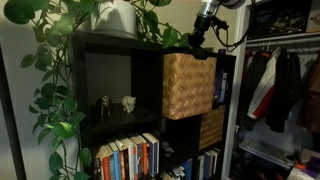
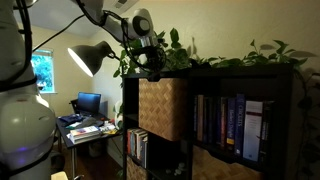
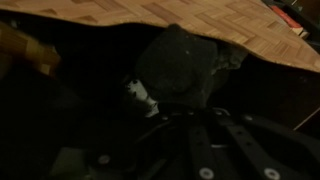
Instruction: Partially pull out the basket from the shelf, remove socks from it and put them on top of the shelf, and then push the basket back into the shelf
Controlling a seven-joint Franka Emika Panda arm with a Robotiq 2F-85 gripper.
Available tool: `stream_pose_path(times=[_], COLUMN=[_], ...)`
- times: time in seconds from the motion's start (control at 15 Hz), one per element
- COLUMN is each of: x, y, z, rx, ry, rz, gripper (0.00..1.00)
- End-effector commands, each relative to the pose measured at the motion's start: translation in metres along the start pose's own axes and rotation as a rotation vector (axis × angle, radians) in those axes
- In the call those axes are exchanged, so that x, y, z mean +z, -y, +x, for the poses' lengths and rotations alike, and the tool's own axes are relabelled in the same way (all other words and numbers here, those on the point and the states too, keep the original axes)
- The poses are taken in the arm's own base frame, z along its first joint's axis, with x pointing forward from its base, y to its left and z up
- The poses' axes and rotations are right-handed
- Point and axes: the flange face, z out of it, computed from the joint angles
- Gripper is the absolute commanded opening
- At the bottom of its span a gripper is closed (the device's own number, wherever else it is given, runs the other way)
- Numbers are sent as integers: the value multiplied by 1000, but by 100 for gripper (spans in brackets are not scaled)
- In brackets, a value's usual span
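The light tan woven basket (image 1: 188,85) sticks partly out of its compartment in the black-brown shelf (image 1: 110,60), as both exterior views show (basket (image 2: 163,108), shelf (image 2: 245,78)). My gripper (image 1: 204,46) hangs over the basket's open top, reaching down into it (image 2: 152,68). In the wrist view a dark grey bundle of socks (image 3: 180,62) with a small white tag (image 3: 140,96) lies inside, under the basket's woven rim (image 3: 210,16). The gripper (image 3: 186,114) is shut, its fingertips pinching the lower edge of the socks. The inside of the basket is very dark.
Leafy plants (image 1: 50,80) and a white pot (image 1: 118,18) crowd the shelf top. Small figurines (image 1: 117,102) and books (image 1: 128,155) fill other compartments, and a darker basket (image 1: 211,128) sits below. A closet with clothes (image 1: 280,80) stands beside the shelf. A lamp (image 2: 92,57) and a desk (image 2: 85,125) show in an exterior view.
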Motion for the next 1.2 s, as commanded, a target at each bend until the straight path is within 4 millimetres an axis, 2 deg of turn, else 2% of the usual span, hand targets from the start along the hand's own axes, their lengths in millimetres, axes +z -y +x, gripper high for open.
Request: stream_pose_path(times=[0.0,0.53,1.13], x=[-30,-83,-113], y=[-2,-16,-58], z=[-3,6,34], rx=[-47,-84,-40], ry=[20,6,-94], rz=[6,-128,-303], gripper=[7,7,6])
